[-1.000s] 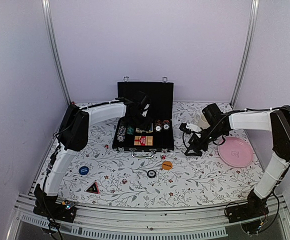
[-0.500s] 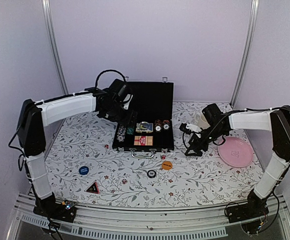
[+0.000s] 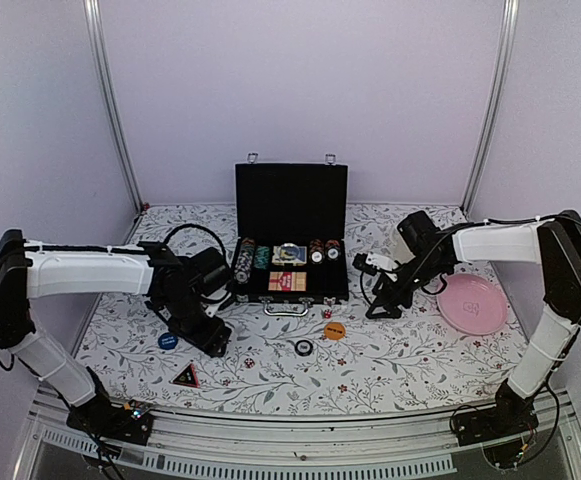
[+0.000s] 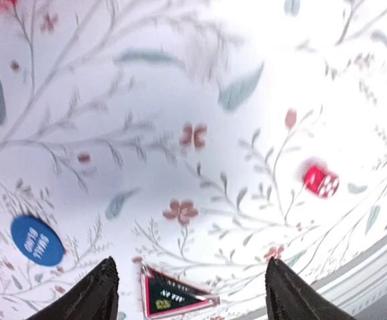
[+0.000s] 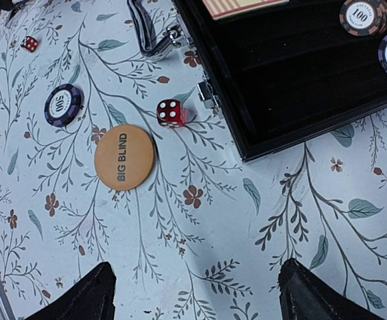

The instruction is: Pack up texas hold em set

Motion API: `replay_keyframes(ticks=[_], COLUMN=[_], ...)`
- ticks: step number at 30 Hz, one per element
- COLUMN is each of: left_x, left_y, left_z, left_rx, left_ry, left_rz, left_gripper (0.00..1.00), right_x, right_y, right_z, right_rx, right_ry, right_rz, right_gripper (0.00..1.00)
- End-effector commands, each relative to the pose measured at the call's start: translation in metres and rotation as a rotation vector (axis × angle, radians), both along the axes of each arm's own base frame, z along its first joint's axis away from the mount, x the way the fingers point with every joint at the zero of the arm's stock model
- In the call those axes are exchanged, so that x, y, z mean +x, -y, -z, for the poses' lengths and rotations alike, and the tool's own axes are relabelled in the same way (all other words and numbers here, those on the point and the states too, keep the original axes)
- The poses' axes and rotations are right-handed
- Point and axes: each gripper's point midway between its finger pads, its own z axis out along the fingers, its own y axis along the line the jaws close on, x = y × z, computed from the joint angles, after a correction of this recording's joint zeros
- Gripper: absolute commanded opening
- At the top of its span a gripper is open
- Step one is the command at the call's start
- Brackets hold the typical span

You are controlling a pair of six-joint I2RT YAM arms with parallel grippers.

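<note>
Texas hold em set pieces lie loose on the flowered table (image 3: 410, 370). Nearest the arms is a triangle token (image 4: 173, 297), with a blue button (image 4: 38, 241) just beside it and a red die (image 4: 321, 181) off to one side. All three are near the left gripper (image 4: 191, 267), whose fingers stand apart and hold nothing. Further in, a purple chip (image 5: 63, 105), an orange "Big Blind" button (image 5: 124, 157) and a second red die (image 5: 171, 112) sit just before the black briefcase (image 3: 290, 200). The right gripper (image 5: 196, 267) hovers to the right of them, equally parted and empty. These pieces look light, stiff and thin, and may slide under a fingertip, so a pinch across opposite edges seems safest; the dice could roll. The briefcase stands open at the far middle, lid upright. Its tray holds stacked chips (image 3: 250, 262) at left, card decks (image 3: 288, 280) in the centre and more stacked chips (image 5: 361, 15) at right, with one front section bare. Rigid and probably heavier, it is best taken by the lid edge or the handle (image 3: 286, 310).
</note>
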Motion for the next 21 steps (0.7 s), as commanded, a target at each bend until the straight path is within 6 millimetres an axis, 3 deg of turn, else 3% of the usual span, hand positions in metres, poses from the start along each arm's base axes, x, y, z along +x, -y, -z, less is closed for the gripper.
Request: replay_keyframes(ticks=[1, 5, 21], left_x=[-0.051, -0.067, -0.072], left_y=[-0.024, -0.03, -0.047], left_z=[0.009, 0.013, 0.035], left_rx=[0.026, 0.02, 0.164], left_ry=[-0.125, -0.141, -0.161], left_rz=[-0.034, -0.03, -0.059], left_gripper=[0.77, 0.79, 0.79], right_x=[0.002, 0.001, -0.003], right_y=[-0.004, -0.006, -0.01], right_z=[0.001, 0.003, 0.004], right_rx=[-0.013, -0.015, -0.019], right_ry=[0.011, 0.005, 0.003], right_rz=[-0.019, -0.023, -0.038], right_gripper=[0.83, 0.84, 0.84])
